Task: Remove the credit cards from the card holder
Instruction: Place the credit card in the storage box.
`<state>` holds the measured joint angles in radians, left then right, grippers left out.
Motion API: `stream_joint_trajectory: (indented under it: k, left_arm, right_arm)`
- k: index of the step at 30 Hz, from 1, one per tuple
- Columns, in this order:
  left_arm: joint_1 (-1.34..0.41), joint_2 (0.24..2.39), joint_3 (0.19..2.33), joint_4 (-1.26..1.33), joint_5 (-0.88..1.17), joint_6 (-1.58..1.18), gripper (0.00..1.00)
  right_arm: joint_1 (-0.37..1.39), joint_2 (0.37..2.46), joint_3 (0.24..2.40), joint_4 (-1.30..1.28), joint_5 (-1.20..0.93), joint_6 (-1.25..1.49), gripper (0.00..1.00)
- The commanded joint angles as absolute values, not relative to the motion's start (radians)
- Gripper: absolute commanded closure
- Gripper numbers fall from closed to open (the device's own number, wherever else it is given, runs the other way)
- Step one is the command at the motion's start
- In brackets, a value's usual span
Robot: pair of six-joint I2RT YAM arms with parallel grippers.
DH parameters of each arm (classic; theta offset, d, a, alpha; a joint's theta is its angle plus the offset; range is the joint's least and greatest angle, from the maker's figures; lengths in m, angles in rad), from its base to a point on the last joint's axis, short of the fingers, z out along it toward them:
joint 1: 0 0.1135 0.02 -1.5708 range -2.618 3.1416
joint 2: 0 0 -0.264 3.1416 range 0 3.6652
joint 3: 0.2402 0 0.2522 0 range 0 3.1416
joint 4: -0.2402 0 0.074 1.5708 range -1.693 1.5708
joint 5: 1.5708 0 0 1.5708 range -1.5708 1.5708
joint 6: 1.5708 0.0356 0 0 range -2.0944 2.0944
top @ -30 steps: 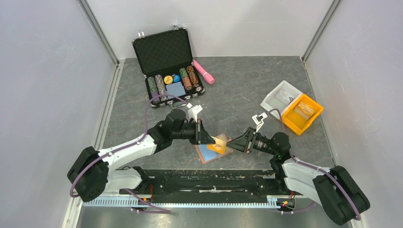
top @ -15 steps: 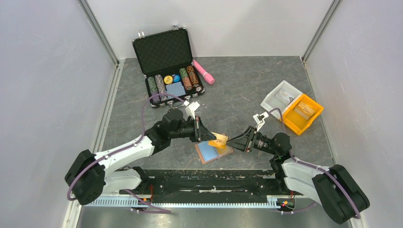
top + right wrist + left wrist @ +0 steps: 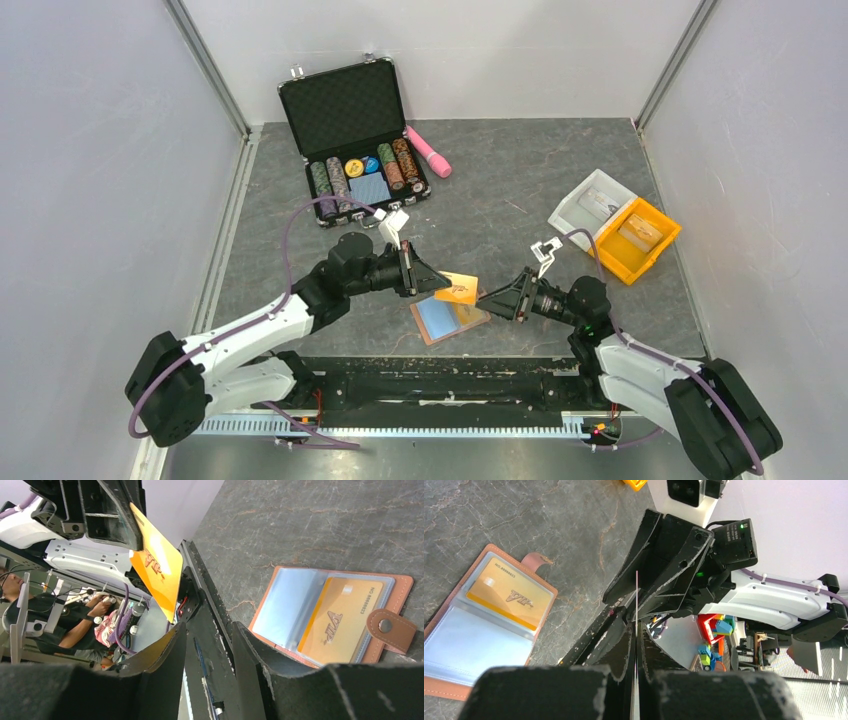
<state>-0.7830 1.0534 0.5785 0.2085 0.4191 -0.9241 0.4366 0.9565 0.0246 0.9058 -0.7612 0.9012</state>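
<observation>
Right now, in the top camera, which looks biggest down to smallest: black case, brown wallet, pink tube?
1. black case, clearly largest
2. brown wallet, lying open
3. pink tube, smallest

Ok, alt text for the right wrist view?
The left gripper holds an orange card up at upper left, clear of the open card holder, which lies on the grey table with a gold card in its pocket. The right gripper stands open, empty, below.
</observation>
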Motion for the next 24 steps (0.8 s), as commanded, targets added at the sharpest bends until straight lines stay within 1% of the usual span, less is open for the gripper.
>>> stream_joint_trajectory:
  k: [1,7,20,23,24]
  left_arm:
    - [-0.786,1.038,0.563,0.262,0.413,-0.962,0.98]
    - [-0.787,1.036,0.555,0.270,0.420,-0.962,0.98]
    - [-0.787,1.039,0.541,0.323,0.441,-0.997,0.98]
    - [-0.787,1.047,0.541,0.332,0.448,-0.998,0.98]
    - [-0.786,1.048,0.541,0.334,0.449,-1.000,0.98]
  right_arm:
    - [0.442,0.962,0.050,1.025,-0.770,0.945,0.58]
    - [0.442,0.972,0.048,1.088,-0.773,0.979,0.58]
    - [0.457,1.015,0.099,1.107,-0.775,0.995,0.58]
    - [0.462,1.025,0.103,1.129,-0.775,1.005,0.59]
    - [0.463,1.028,0.104,1.142,-0.775,1.010,0.62]
